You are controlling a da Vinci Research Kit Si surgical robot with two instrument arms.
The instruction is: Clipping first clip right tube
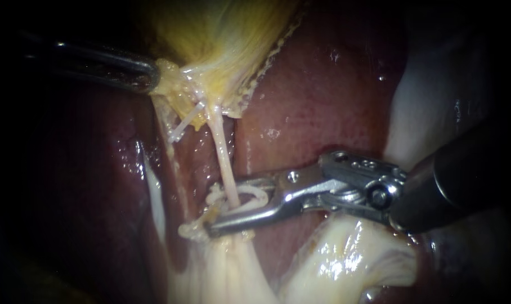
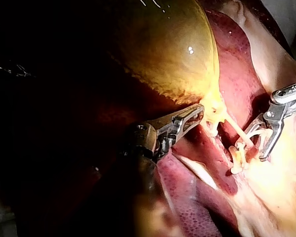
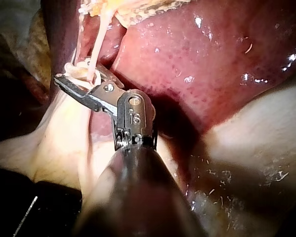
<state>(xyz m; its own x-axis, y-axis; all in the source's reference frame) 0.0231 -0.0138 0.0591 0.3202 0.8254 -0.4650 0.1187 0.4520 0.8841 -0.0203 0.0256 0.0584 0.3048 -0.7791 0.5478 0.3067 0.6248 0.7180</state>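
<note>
Nearest the endoscope, pale fatty tissue point(image 1: 345, 264) lies under the right instrument point(image 1: 223, 209), whose shaft comes in from the right. Its jaws stand apart in a narrow fork. The right tube point(image 1: 224, 160) passes down between them, just above where it runs into the pale tissue. The right wrist view shows the same thing, with the thin strand threaded through the gap. Some whitish material point(image 1: 250, 196) sits around the tube within the jaws, but I cannot tell whether it is a clip or loose tissue, and no closed clip shows on the tube. So the placing looks done and the squeeze is left: the jaws must close across the tube, then open and back off. Behind them, the dark red liver point(image 1: 323, 101) forms the bed. Farthest away, the left instrument point(image 1: 154, 76) has its jaws clamped on the yellow edge of the gallbladder point(image 1: 222, 34), which seems to hold the tube taut.
</note>
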